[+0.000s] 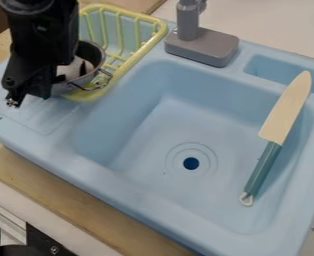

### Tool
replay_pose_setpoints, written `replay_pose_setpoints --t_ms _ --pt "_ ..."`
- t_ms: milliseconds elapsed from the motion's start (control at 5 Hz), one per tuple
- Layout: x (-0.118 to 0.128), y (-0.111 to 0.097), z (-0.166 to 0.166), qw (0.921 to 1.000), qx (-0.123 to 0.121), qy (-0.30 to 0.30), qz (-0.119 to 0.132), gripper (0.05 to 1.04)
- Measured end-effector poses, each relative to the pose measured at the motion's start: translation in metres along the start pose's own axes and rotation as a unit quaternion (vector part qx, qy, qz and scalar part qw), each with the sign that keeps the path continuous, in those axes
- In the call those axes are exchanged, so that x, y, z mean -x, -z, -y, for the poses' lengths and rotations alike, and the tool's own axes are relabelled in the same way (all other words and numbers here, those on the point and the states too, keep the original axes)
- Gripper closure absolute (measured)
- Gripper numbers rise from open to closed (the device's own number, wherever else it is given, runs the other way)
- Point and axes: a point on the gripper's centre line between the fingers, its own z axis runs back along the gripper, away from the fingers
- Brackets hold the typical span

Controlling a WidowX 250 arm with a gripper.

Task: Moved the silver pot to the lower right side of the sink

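Pot [87, 80] at the near end of the rack [145, 49], outside the basin. Gripper [45, 82] hangs against its near side, apparently placed to take the rim; whether it is open or closed cannot be told. Knife [284, 112] slants up the right wall of the sink [143, 147], probably too long to lie flat. Arm hides much of the pot; its base is indistinct.
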Motion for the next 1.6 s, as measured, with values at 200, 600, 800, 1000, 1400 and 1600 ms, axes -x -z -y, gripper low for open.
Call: replay_pose_setpoints --t_ms 200,600,800,1000,1400,1600 --pt "0.008 0.005 0.003 0.9997 0.012 -0.020 0.004 1.027" --pt "0.017 0.005 0.014 0.9993 0.011 -0.036 -0.002 1.027" --pt "0.019 0.006 0.018 0.9994 0.011 -0.031 -0.007 1.027" --pt "0.020 0.004 0.022 0.9996 0.011 -0.021 0.018 1.027" --pt "0.017 0.009 0.027 0.9989 0.032 -0.016 0.031 0.849" --pt "0.018 0.010 0.029 0.9985 0.042 -0.021 0.028 0.612"
